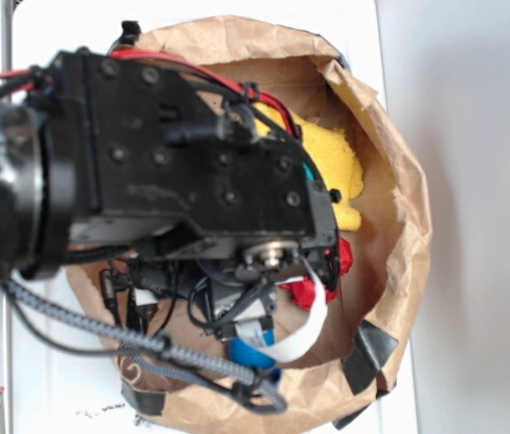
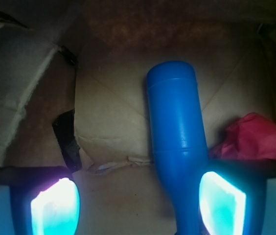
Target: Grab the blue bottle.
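Basically, label lines below.
Setting: brown paper bag (image 1: 391,172), rolled rim, arm (image 1: 174,163) reaching down into it from the left.
Bottle: blue bottle (image 2: 177,142) lies on its side on the bag floor, flat base toward the far end, neck running to the near edge of the wrist view; in the exterior view only a blue sliver (image 1: 253,351) shows under the arm.
Gripper: gripper (image 2: 138,205) wide open, holding nothing; two pads glow cyan.
Right pad: right pad (image 2: 222,203) just beside the bottle's neck, contact cannot be told.
Left pad: left pad (image 2: 56,208) well apart from the bottle.
Red item: crumpled red thing (image 2: 253,137) right of the bottle.
Yellow item: yellow cloth (image 1: 332,163) at the far side of the bag, partly under the arm.
Tape: black tape (image 2: 68,137) on the left wall.
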You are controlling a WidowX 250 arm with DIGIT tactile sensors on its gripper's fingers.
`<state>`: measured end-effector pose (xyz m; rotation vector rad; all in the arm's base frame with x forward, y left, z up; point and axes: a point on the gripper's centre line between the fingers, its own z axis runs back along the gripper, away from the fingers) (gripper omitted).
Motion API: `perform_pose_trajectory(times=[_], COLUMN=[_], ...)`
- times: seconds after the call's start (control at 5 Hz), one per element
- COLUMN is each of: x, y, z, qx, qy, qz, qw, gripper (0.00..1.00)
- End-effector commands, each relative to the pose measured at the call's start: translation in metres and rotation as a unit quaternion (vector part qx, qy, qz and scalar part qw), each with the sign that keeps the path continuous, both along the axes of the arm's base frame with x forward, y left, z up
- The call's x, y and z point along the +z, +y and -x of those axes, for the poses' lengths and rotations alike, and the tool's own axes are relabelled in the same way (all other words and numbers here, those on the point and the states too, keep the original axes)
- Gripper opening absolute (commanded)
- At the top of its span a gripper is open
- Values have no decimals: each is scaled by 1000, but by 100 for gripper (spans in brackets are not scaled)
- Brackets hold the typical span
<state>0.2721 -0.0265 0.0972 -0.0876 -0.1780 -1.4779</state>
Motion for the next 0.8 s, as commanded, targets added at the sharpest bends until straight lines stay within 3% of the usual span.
perform_pose_trajectory(times=[0.0,0.2,0.6], x=[14,-5,-34], y=[2,-18,-36], z=[7,3,-4], qx=[-6,-31,-74], qy=[-28,-55,-69], qz=[-2,7,4], qw=[1000,998,995], gripper=[100,100,100])
